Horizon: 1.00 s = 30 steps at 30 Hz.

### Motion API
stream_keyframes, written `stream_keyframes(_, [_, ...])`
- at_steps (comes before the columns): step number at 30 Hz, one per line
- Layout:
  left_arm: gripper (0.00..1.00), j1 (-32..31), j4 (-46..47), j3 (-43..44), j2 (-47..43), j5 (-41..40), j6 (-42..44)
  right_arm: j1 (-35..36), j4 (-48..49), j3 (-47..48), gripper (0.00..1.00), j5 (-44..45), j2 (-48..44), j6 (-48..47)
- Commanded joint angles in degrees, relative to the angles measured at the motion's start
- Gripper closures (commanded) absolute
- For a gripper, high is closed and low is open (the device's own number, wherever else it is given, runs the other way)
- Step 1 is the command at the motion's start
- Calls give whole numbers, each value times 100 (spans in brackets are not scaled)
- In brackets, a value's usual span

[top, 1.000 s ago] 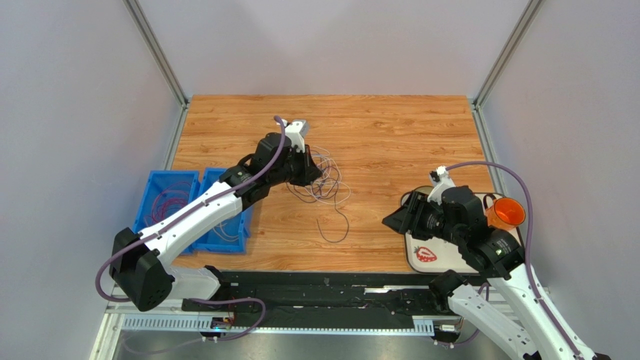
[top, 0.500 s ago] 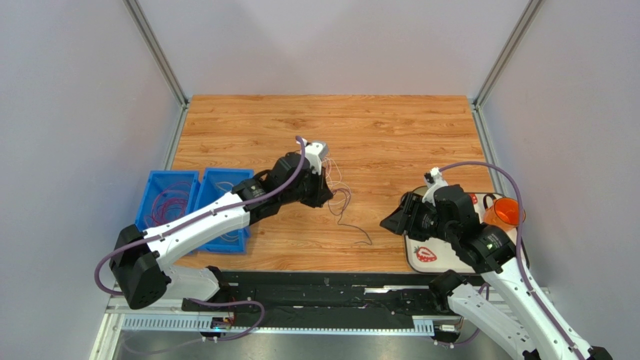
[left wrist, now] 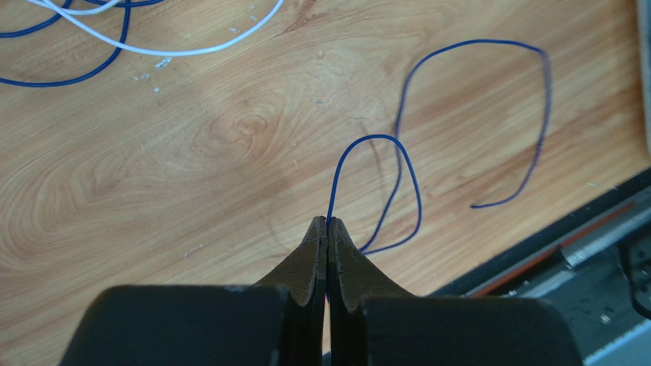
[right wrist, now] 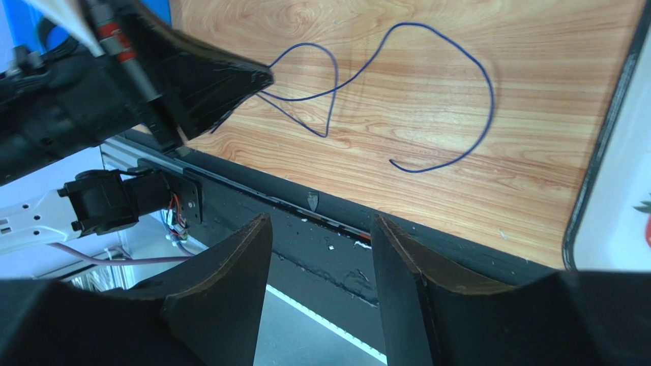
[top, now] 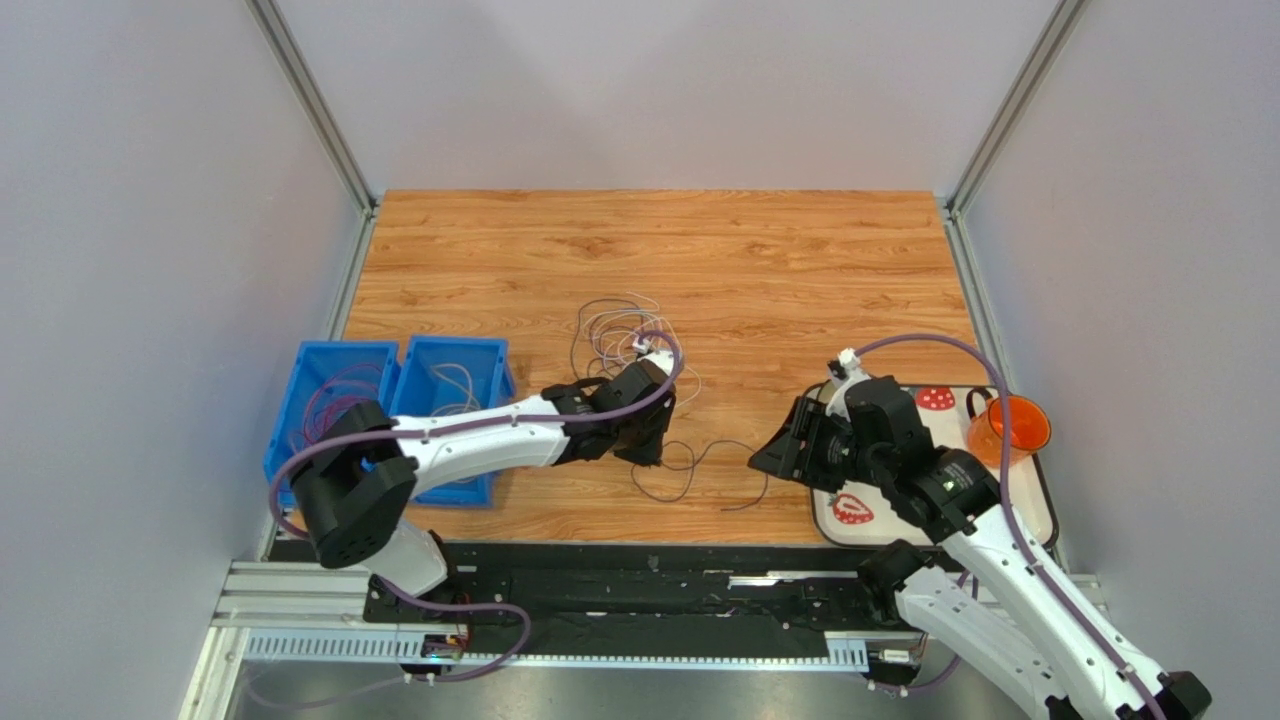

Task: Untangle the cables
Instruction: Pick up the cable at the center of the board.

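Pull done, I think: my left tool, clamped shut on one dark blue cable, has dragged it towards the near edge of the desk, a short way from the other cables mid-desk, while my right tool waits open and empty.

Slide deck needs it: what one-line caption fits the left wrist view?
Left gripper shut on a dark blue cable looping across the wooden table.

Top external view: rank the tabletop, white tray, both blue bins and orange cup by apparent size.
1. tabletop
2. white tray, partly covered
3. left blue bin and right blue bin: they look alike, so no ranking between them
4. orange cup
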Motion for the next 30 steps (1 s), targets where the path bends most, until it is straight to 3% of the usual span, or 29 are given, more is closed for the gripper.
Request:
stream_keyframes(1, [100,-47,-62,423,425,-228,-187,224,731,-189,45,-234,283,-48])
stream_keyframes(11, [100,-47,-53,370,592,-334,-284,961,1636,-295,46,196,1523,347])
stream_keyframes(17, [100,-47,-158,432,513,-307,-275,1261,1612,13,46,644,2340,522])
stream_keyframes(22, [100,-47,-211,371,417,-352,-363,1262,1663,-57,47,786,2710,1451])
stream_keyframes(30, [100,-47,-70,300,355,-185,-398,1279,2675,-497,48,627,2920,2711])
